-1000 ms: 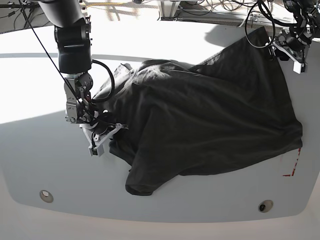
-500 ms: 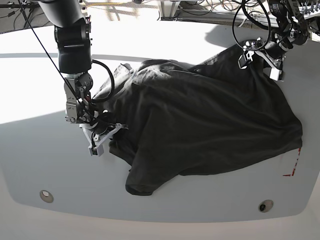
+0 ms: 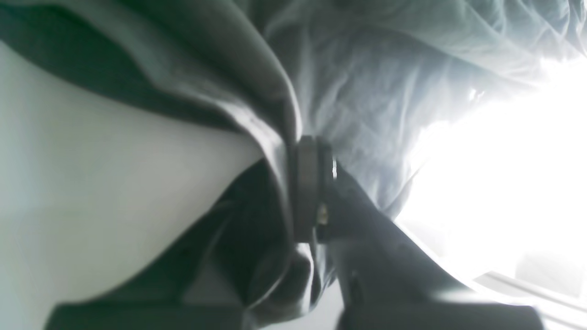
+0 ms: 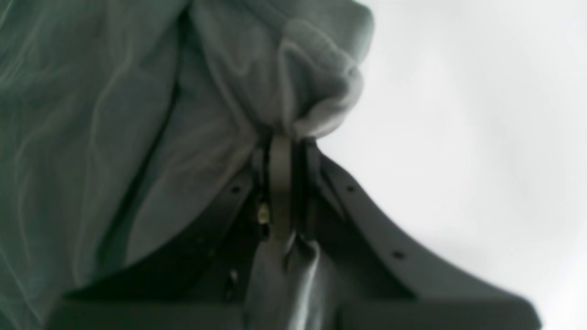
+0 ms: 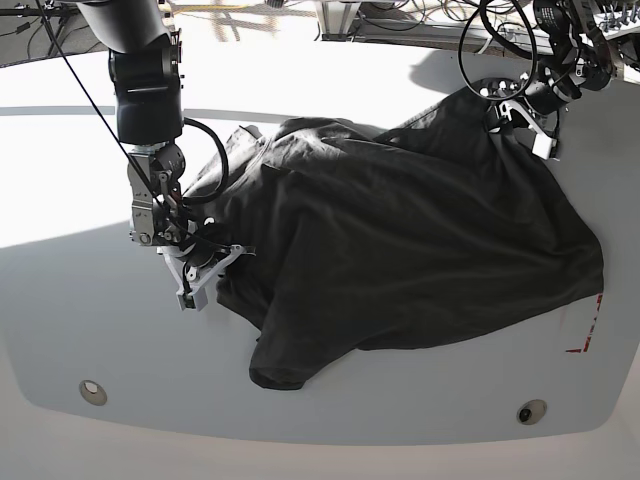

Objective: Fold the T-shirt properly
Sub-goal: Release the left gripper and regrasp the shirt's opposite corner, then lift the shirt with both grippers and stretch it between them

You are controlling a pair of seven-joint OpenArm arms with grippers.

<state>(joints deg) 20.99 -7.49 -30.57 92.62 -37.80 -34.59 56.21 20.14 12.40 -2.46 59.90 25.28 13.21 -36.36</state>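
Note:
The dark charcoal T-shirt (image 5: pixel 420 250) lies crumpled across the white table (image 5: pixel 80 330). My right gripper (image 5: pixel 205 268), at the shirt's left edge in the base view, is shut on a bunched fold of the T-shirt (image 4: pixel 293 110); the cloth passes between its fingers (image 4: pixel 279 183). My left gripper (image 5: pixel 520 115), at the shirt's far right corner, is shut on a fold of the T-shirt (image 3: pixel 275 151), with its pads (image 3: pixel 305 192) pinching the cloth well above the table. No pale printed mark shows.
Two round holes (image 5: pixel 92 390) (image 5: pixel 525 412) sit near the table's front edge. Red tape marks (image 5: pixel 590 330) lie by the shirt's right edge. Cables and equipment (image 5: pixel 420 20) crowd the back edge.
My left gripper has moved leftward and inward over the shirt's far right corner and has just closed on it. My right gripper and the shirt's left edge have stayed in place.

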